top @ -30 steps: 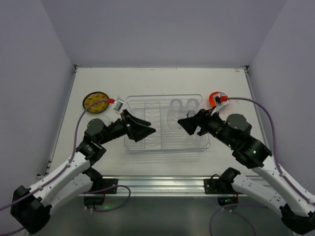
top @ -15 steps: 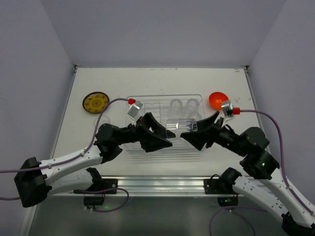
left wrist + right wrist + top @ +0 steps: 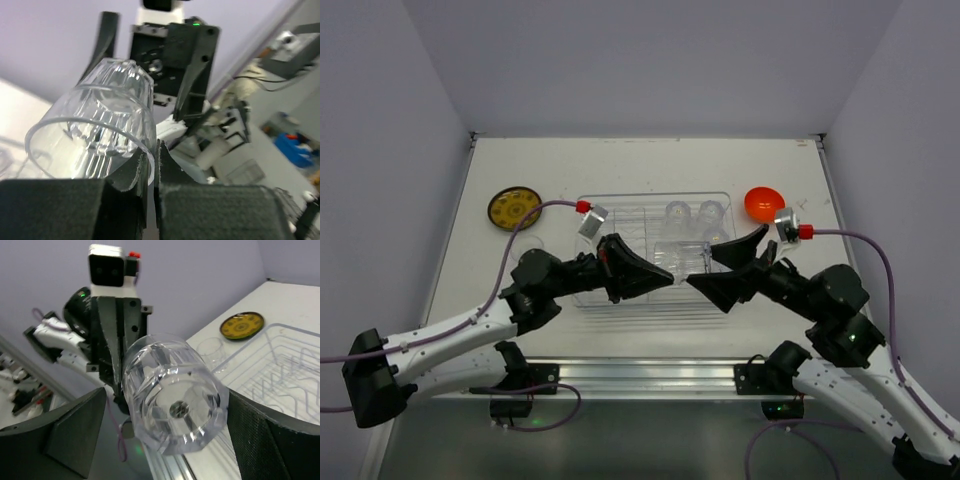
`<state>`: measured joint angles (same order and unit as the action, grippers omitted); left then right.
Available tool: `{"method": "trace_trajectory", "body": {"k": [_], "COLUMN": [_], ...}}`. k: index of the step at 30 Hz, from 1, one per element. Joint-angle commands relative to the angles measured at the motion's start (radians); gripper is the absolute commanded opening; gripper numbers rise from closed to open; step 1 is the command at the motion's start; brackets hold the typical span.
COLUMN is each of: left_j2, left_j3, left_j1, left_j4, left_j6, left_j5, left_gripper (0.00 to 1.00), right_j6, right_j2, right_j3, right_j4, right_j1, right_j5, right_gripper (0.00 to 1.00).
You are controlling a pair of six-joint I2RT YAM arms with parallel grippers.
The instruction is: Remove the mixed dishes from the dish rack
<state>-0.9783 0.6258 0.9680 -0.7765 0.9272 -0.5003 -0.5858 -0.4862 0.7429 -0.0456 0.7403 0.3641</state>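
Observation:
A clear glass cup [image 3: 680, 258] hangs on its side above the near part of the dish rack [image 3: 655, 197], between the two grippers. My left gripper [image 3: 653, 277] is shut on the cup's rim [image 3: 149, 167], pinching the thin wall between its pads. My right gripper [image 3: 718, 266] stands open around the cup's base [image 3: 175, 400], with a clear gap at its left finger [image 3: 75, 432]. Two more glass cups [image 3: 692, 212] stand at the back of the rack. The yellow plate [image 3: 514, 208] and another glass cup [image 3: 527, 243] sit on the table to the left. To the right of the rack lies the orange bowl [image 3: 763, 204].
White walls close the table in at the back and on both sides. The rack's wire ribs [image 3: 280, 375] run under the held cup. A metal rail [image 3: 650, 372] lines the near edge between the arm bases.
My left gripper swung from the rack's left end to its middle and closed on the cup's rim. My right gripper, which carried the cup there, has spread its jaws wider.

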Motion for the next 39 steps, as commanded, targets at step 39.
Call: {"method": "trace_trajectory", "body": {"k": [39], "left_j2": [-0.349], "left_j3": [0.448], "left_j1": [-1.189], "left_j4": [1.447], "left_j6": [-0.547], "left_j5": [0.588], "left_gripper": [0.0], "right_j6": [0.13], "right_j2": [-0.218], "right_j3": [0.049], "right_j4": [-0.304], "right_j1": [-0.188], "right_j5": [-0.565], "right_gripper": [0.99]}}
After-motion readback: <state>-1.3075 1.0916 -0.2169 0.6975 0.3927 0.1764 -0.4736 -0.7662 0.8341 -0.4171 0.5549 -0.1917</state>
